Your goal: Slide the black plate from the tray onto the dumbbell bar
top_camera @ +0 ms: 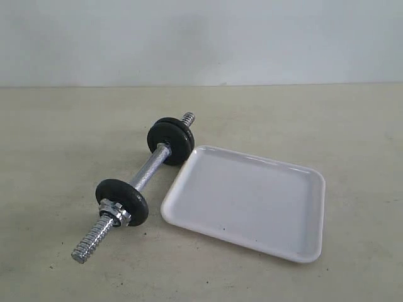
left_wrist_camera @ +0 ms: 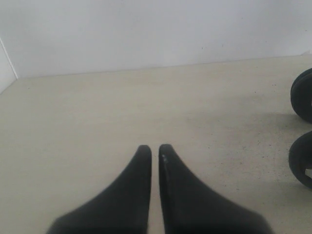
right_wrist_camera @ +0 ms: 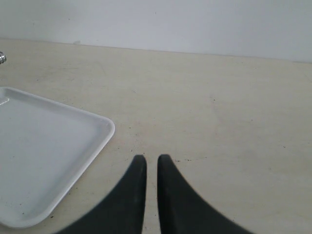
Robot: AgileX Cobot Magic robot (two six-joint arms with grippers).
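The bar (top_camera: pixel 148 170) lies on the table (top_camera: pixel 56 132) with its near threaded end bare. Just behind that end, a nut (top_camera: pixel 114 212) sits against one black plate (top_camera: pixel 128 190) threaded on the rod. Beside the bar's middle lies the tray (top_camera: pixel 252 201), with nothing on it. Farther back, a pair of plates (top_camera: pixel 177 139) sits pressed together on the bar, a short stub of thread showing beyond them. All three look alike, so which one is the task's plate cannot be told, but with the tray bare the slide looks done. Such a plate is probably heavy for its size, rigid and smooth. It is best pinched across its raised rim, with the hole kept in line with the rod. Neither claw shows in the exterior view. The left claw (left_wrist_camera: pixel 154 151) has its fingers drawn almost together with only a slit between them, holds nothing and hangs over bare table. The right claw (right_wrist_camera: pixel 148 163) is the same, empty, near the tray's corner.
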